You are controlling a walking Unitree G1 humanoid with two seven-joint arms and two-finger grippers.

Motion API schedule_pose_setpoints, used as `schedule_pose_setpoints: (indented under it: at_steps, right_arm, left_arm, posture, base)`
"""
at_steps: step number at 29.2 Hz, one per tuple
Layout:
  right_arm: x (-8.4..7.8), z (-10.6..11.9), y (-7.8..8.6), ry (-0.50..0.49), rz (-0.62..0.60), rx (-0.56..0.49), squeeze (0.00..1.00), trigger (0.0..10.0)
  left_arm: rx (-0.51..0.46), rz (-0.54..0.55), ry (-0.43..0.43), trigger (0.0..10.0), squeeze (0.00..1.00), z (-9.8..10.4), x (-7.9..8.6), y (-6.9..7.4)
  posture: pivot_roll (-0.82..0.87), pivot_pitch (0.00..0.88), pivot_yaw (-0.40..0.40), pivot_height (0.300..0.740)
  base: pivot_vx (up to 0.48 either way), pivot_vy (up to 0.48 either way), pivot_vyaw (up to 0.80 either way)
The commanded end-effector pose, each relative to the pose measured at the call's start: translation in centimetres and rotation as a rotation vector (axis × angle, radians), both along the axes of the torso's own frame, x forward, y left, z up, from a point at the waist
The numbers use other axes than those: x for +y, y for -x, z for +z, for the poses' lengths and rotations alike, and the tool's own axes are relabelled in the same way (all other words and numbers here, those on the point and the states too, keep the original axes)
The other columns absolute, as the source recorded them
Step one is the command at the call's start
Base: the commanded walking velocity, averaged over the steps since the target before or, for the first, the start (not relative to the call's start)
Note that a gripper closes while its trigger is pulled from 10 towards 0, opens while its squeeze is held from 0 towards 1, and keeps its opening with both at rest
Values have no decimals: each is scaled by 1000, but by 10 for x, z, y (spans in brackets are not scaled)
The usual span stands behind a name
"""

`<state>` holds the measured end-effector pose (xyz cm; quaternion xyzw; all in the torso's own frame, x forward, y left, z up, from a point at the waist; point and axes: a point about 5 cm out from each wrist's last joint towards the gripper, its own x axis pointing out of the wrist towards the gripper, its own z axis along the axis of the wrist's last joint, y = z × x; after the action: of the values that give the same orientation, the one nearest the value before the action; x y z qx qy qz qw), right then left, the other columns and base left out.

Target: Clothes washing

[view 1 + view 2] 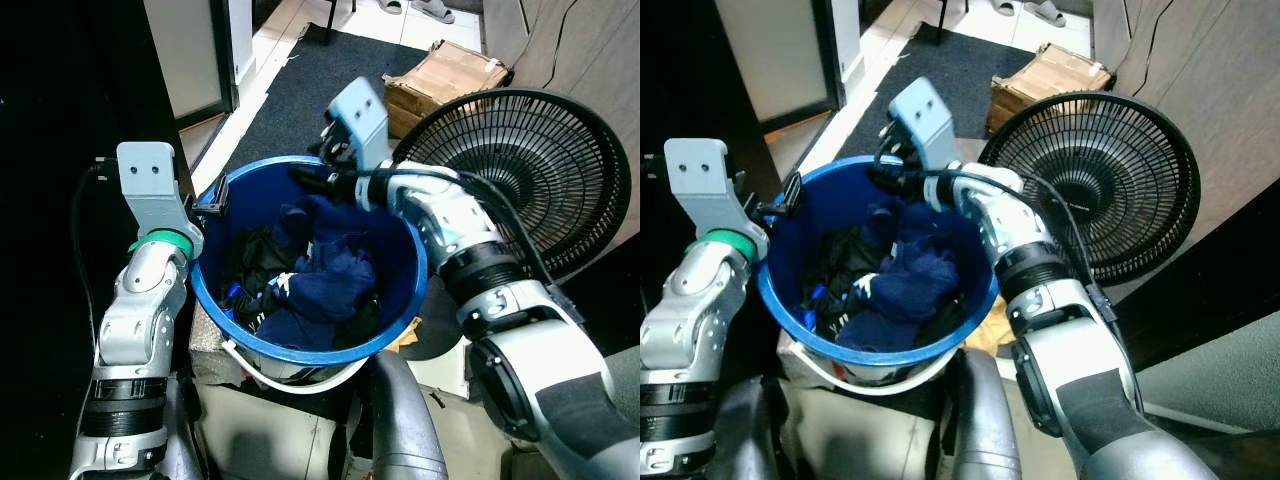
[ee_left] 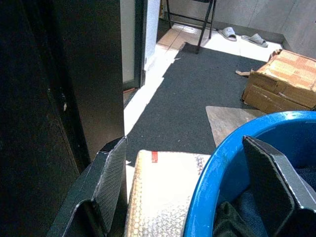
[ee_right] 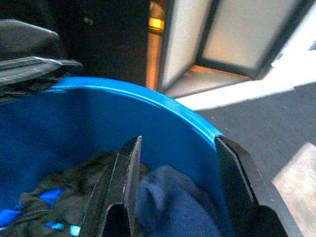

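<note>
blue plastic bucket [image 1: 405,290] sits right in front of the robot, between its two arms, and is heaped with dark clothes [image 1: 325,280]: navy pieces on top, black ones underneath toward the left, a few bright blue and white bits showing low in the pile. a white rim [image 1: 285,378] peeks out from under the bucket's near edge.

left hand [image 2: 197,187] is at the bucket's left rim with its two black fingers [image 2: 111,170] spread apart; one finger is outside the blue wall and the other inside, so the rim runs between them, but the fingers are not pressed on it and grip nothing. below the outer finger lies a pale bubble-textured surface [image 2: 163,187] with a small red mark.

right hand [image 3: 175,190] reaches over the far rim and points nearly level across the bucket, fingers [image 3: 126,177] parted and empty, hanging just above a navy garment [image 3: 170,205].

beyond the bucket a dark grey mat [image 1: 300,90] lies on the light floor, with a cardboard box [image 1: 445,80] at its right edge. a black round fan grille [image 1: 540,175] stands close by the right arm. a pair of grey slippers [image 2: 242,35] rests on the far floor.
</note>
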<state>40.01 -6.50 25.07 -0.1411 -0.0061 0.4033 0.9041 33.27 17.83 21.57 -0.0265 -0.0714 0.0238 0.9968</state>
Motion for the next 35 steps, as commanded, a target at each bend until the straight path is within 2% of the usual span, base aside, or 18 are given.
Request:
schedule_pose_setpoints:
  at_steps: [1,2,4,6,7,8,10,11,12,13,15,16,19,24,28,29,33,35]
  right_arm:
    - [-6,-4,-3,4,-35,20,0,10000]
    - [-6,-4,-3,4,-35,20,0,10000]
    - [-2,-30,0,37,13,138,0,10000]
    - [-2,-30,0,37,13,138,0,10000]
    - [2,-43,4,57,58,203,0,10000]
    - [2,-43,4,57,58,203,0,10000]
    - [14,-75,19,124,169,343,0,10000]
    - [14,-75,19,124,169,343,0,10000]
    - [17,-88,25,169,194,374,0,10000]
    - [17,-88,25,169,194,374,0,10000]
    - [22,-105,31,200,191,411,0,10000]
    - [25,-108,32,183,176,436,1000,10000]
    - [35,-107,34,148,204,480,1000,10000]
    - [38,-102,34,177,238,465,1000,10000]
    - [9,-115,28,451,167,313,1000,10000]
    - [9,-115,28,451,167,313,1000,10000]
    - [-14,-138,32,576,107,310,1000,10000]
    - [-14,-138,32,576,107,310,1000,10000]
  left_arm:
    - [-9,-8,2,10000,0,2,-2,1]
    - [-9,-8,2,10000,0,2,-2,1]
    - [-17,15,-4,10000,0,4,5,6]
    - [-17,15,-4,10000,0,4,5,6]
    - [-19,25,-8,10000,0,5,8,9]
    - [-19,25,-8,10000,0,5,8,9]
    - [-14,45,-8,10000,0,3,11,12]
    - [-14,45,-8,10000,0,3,11,12]
    - [-12,50,-9,10000,0,2,11,14]
    - [-12,50,-9,10000,0,2,11,14]
    - [-12,59,-13,10000,0,2,14,16]
    - [-12,67,-17,10000,0,3,16,18]
    - [-6,86,-24,10000,0,2,22,22]
    - [1,85,-25,10000,0,0,21,23]
    - [5,70,-17,10000,0,0,16,21]
    - [5,70,-17,10000,0,0,16,21]
    - [7,58,-16,10000,0,1,14,18]
    - [7,58,-16,10000,0,1,14,18]
  posture:
    - [12,133,-99,450]
    - [12,133,-99,450]
    - [22,141,-109,450]
    - [22,141,-109,450]
    - [26,146,-116,450]
    - [26,146,-116,450]
    - [36,139,-123,450]
    - [36,139,-123,450]
    - [43,140,-123,450]
    - [43,140,-123,450]
    - [56,148,-126,450]
    - [65,152,-128,450]
    - [67,154,-129,450]
    - [61,153,-128,450]
    - [43,143,-109,450]
    - [43,143,-109,450]
    - [40,142,-107,450]
    - [40,142,-107,450]
  base:
    - [0,0,0]
    - [0,0,0]
    - [0,0,0]
    - [0,0,0]
    - [0,0,0]
    - [0,0,0]
    - [0,0,0]
    - [0,0,0]
    - [0,0,0]
    - [0,0,0]
    - [0,0,0]
    - [0,0,0]
    - [0,0,0]
    - [0,0,0]
    - [0,0,0]
    - [0,0,0]
    - [0,0,0]
    - [0,0,0]
